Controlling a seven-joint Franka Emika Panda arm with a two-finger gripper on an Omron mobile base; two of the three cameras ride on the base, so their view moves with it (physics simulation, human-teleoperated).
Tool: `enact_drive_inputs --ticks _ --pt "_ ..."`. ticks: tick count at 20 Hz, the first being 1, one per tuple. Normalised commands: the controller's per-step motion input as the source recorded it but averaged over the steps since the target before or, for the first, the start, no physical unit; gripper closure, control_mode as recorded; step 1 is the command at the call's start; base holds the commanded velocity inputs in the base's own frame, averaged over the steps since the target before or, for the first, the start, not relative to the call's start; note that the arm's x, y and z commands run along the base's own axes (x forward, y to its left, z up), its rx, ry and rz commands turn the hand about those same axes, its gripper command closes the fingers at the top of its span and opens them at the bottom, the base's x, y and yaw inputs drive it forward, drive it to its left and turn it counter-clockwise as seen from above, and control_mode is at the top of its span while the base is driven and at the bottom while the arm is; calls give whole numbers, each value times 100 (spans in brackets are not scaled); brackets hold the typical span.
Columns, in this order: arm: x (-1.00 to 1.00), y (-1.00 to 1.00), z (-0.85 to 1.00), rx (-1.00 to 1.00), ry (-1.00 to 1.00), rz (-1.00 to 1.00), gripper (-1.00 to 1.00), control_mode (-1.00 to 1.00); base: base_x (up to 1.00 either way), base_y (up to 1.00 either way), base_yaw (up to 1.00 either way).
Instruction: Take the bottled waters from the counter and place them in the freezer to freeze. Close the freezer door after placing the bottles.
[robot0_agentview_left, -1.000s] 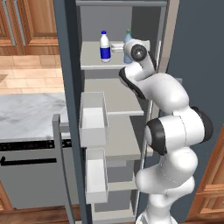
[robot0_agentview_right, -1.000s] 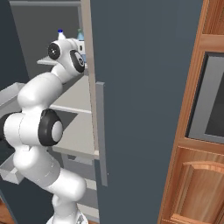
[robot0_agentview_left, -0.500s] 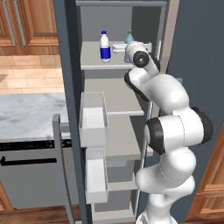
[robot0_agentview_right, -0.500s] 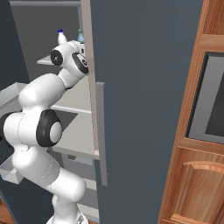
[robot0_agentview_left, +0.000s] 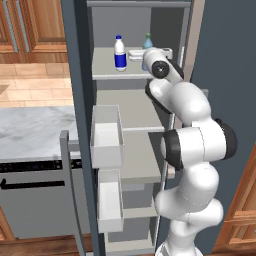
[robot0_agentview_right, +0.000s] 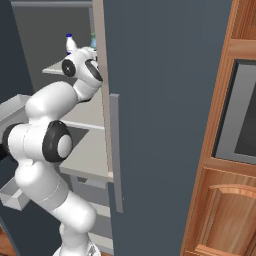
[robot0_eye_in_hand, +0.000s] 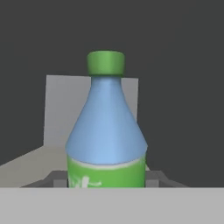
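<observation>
Standing on the top shelf (robot0_agentview_left: 107, 67) of the freezer (robot0_agentview_left: 125, 150) are both bottled waters: the white bottle (robot0_agentview_left: 119, 53) with blue cap and dark blue label sits upright toward the left, and the pale blue bottle (robot0_eye_in_hand: 106, 131) with the green cap stands upright to its right, near the front of the shelf. The gripper (robot0_eye_in_hand: 106, 179) is closed around the lower, green-labelled part of the pale blue bottle (its fingertips (robot0_eye_in_hand: 57, 178) show just at either side of the label). From the left base view the white arm reaches up into the freezer, its wrist at shelf level. The freezer door (robot0_agentview_left: 75, 125) stands open, white bins (robot0_agentview_left: 106, 136) on its inner face. The marble surface (robot0_agentview_left: 30, 135) lies left of the door.
</observation>
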Motion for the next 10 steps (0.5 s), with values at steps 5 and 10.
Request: enact_drive_inputs --ticks 5,10 --pt "2 0 -27 0 0 0 100 -100 0 0 0" --pt "0 0 -15 1 0 0 100 -100 0 0 0"
